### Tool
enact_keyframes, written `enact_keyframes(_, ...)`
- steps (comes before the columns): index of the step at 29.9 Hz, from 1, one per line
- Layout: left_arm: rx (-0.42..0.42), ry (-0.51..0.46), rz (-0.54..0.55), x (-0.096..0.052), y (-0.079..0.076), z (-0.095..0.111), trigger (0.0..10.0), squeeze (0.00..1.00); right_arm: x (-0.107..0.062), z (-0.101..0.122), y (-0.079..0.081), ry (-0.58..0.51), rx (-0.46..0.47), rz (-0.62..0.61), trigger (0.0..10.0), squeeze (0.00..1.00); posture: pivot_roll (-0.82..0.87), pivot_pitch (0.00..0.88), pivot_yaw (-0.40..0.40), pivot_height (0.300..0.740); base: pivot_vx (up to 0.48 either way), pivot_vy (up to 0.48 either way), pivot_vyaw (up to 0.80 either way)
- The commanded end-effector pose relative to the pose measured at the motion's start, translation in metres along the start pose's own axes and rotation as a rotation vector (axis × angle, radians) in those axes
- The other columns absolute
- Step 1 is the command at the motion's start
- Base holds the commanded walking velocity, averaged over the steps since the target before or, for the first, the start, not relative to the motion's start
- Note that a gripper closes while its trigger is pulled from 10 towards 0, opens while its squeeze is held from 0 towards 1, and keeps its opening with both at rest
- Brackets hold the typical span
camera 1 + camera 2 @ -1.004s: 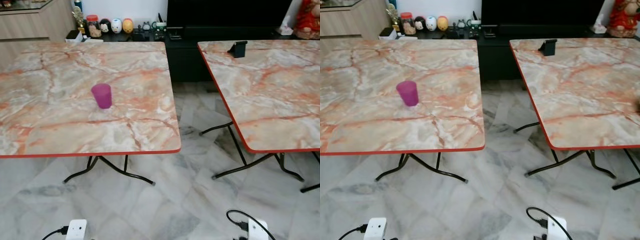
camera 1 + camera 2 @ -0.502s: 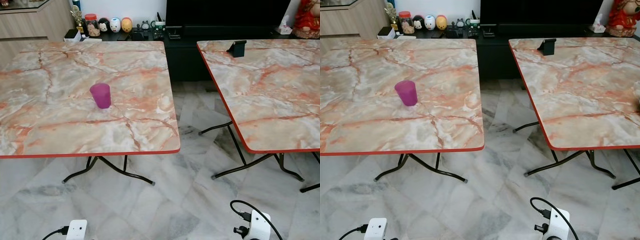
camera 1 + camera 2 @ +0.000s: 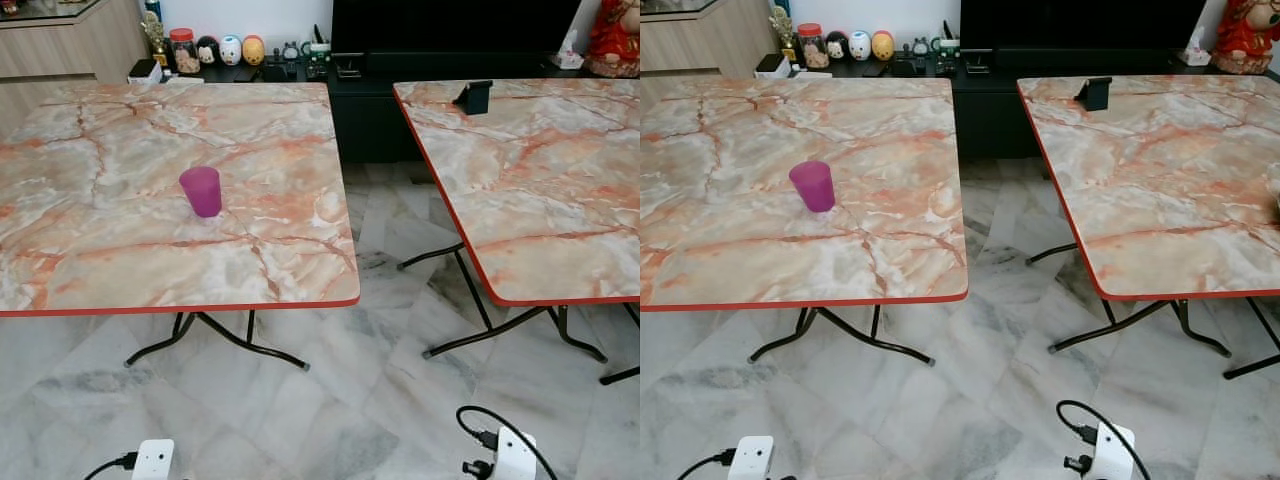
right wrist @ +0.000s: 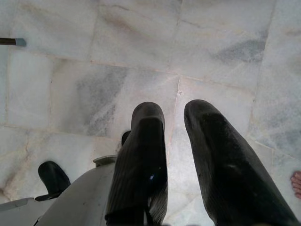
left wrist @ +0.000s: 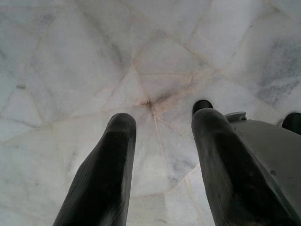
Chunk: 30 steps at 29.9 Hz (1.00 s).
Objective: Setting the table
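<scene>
A purple plastic cup (image 3: 201,190) stands upright near the middle of the left marble-patterned table (image 3: 120,270). A second table of the same kind (image 3: 560,200) stands to the right, with a small black stand (image 3: 473,96) near its far left corner. Both arms hang low in front of the tables. The left gripper (image 5: 162,122) is open over the marble floor with nothing between its fingers. The right gripper (image 4: 174,110) is also open over the floor and holds nothing. Both are far below and in front of the cup.
A floor gap (image 3: 390,240) runs between the two tables, whose black folding legs (image 3: 230,345) splay outward. A dark TV cabinet (image 3: 370,110) with jars and figurines (image 3: 215,50) lines the back wall. A person's toes (image 4: 296,184) show by the right gripper.
The head camera has barely shifted, so the tables sit at about the same height in the picture. The right wrist at the bottom edge has moved a little. The cup has not moved.
</scene>
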<state>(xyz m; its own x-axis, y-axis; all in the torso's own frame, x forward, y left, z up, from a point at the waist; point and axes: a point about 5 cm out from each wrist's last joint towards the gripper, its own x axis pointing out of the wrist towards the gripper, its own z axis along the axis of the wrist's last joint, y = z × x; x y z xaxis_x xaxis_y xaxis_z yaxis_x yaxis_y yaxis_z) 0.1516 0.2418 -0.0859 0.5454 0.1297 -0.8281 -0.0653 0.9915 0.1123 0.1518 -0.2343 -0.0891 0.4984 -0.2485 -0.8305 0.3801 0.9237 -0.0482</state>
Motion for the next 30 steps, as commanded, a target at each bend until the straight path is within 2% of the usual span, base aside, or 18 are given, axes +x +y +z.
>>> enact_keyframes(1,0.002,0.013,0.008,-0.001,0.003,-0.002,10.0,0.00,0.000,-0.003,-0.005,0.021,0.017,-0.014,10.0,0.00,-0.03,0.000,0.006,0.740,0.000,0.240,0.00)
enact_keyframes(8,-0.008,0.014,0.008,0.000,0.002,-0.002,10.0,0.00,0.001,0.004,-0.010,0.013,0.027,-0.028,10.0,0.00,-0.03,0.000,0.004,0.740,0.000,0.109,0.00)
enact_keyframes(20,-0.019,0.011,0.002,0.000,-0.001,-0.001,10.0,0.00,0.003,0.020,-0.009,-0.004,0.036,-0.030,10.0,0.00,-0.04,0.000,-0.002,0.740,0.000,0.034,0.00)
enact_keyframes(25,-0.024,0.012,0.002,0.000,-0.001,-0.002,10.0,0.00,0.004,0.027,-0.009,-0.010,0.042,-0.031,10.0,0.00,-0.04,0.000,-0.003,0.740,0.000,0.222,0.00)
enact_keyframes(30,-0.028,0.012,0.003,0.000,-0.001,-0.002,10.0,0.00,0.003,0.019,-0.009,-0.003,0.039,-0.031,10.0,0.00,-0.04,0.000,-0.005,0.740,0.000,0.000,0.00)
